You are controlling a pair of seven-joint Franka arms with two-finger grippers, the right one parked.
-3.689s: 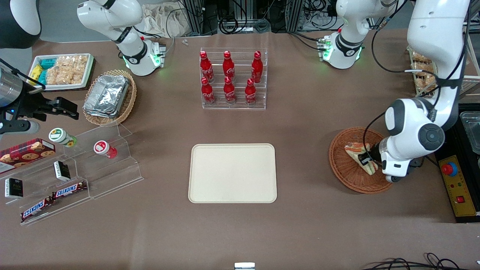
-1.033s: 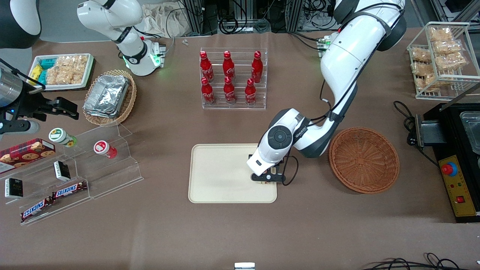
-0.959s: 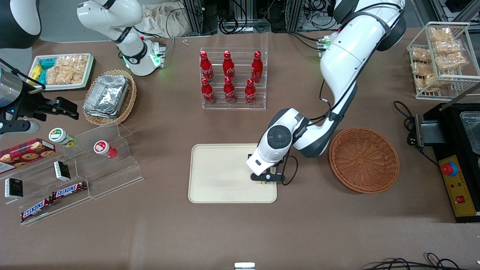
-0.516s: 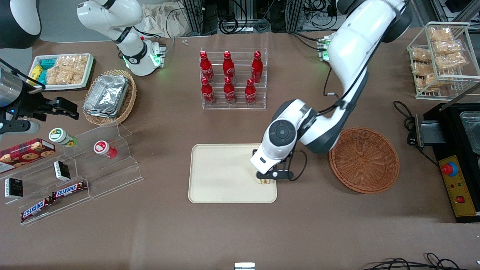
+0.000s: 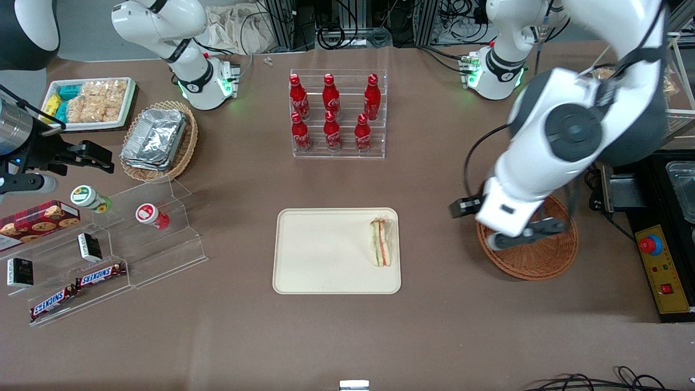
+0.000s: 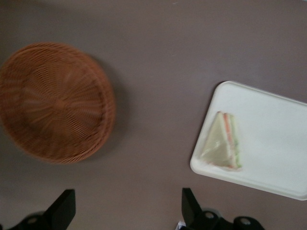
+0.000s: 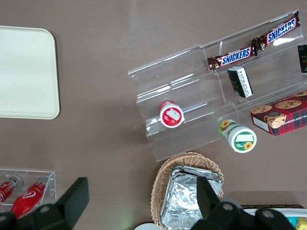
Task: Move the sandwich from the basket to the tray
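A brown table (image 5: 228, 336) filled nearly the whole front view, evenly lit, with soft shadows under the things standing on it. Along its edge farthest from the front camera ran metal frame rails (image 5: 282, 24) hung with tangled black cables (image 5: 347, 32), and a crumpled pale cloth (image 5: 236, 27) lay among them. More black cable (image 5: 597, 383) curled at the edge nearest the camera. A strip of grey floor (image 5: 87, 30) showed toward the parked arm's end.
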